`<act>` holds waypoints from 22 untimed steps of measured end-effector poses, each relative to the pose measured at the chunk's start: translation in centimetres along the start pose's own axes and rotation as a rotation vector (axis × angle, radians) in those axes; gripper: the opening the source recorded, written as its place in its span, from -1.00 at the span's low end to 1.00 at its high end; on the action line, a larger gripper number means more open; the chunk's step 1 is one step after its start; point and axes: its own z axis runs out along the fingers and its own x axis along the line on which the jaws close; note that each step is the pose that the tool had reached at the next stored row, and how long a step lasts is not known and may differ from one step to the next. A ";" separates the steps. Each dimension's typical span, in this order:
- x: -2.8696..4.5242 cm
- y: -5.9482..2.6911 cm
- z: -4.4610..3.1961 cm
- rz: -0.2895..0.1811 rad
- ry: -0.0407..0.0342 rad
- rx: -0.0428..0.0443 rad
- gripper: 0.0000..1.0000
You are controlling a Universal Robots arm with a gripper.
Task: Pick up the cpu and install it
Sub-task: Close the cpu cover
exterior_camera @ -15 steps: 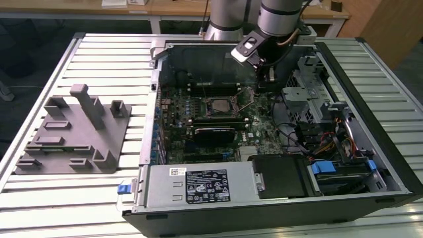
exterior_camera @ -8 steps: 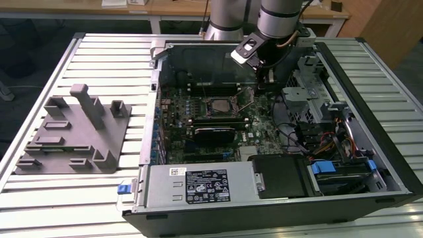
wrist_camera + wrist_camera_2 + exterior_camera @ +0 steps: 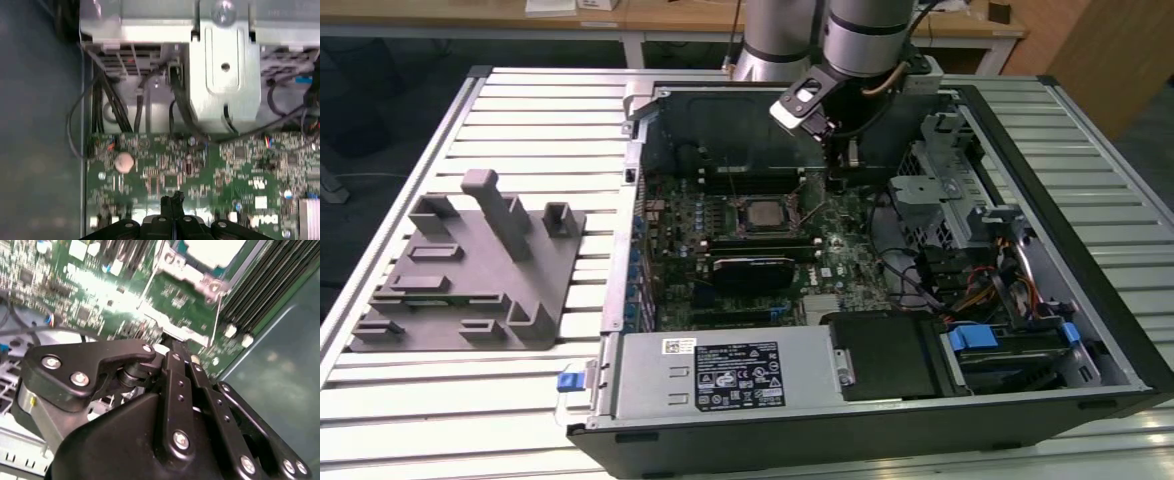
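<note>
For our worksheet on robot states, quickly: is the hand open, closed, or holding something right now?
Hand: closed, gripping nothing; the cpu lies apart from it.

Robotics lab, slatted metal bench (image 3: 520,110), opened computer case (image 3: 854,440) (side panel off), wooden desks (image 3: 667,18) behind

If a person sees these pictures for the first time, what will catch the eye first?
An open computer case lies on the slatted table, its green motherboard exposed, with the silvery cpu seated on it near the middle. The arm's gripper, shut, hangs inside the case, to the exterior view's right of the cpu. A grey fixture stands on the table at the exterior view's left.
</note>
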 end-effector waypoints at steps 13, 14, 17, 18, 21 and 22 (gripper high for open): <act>-0.07 -4.17 -0.14 0.000 0.0039 -0.0102 -0.79; -0.07 -4.18 -0.14 0.000 0.0038 -0.0102 -0.79; -0.08 -4.19 -0.13 0.000 0.0037 -0.0075 -0.79; -0.07 -4.19 -0.12 0.000 0.0021 0.0015 -0.79; -0.08 -4.18 -0.12 0.000 -0.0016 0.0167 -0.79; -0.08 -4.18 -0.12 0.000 -0.0017 0.0168 -0.79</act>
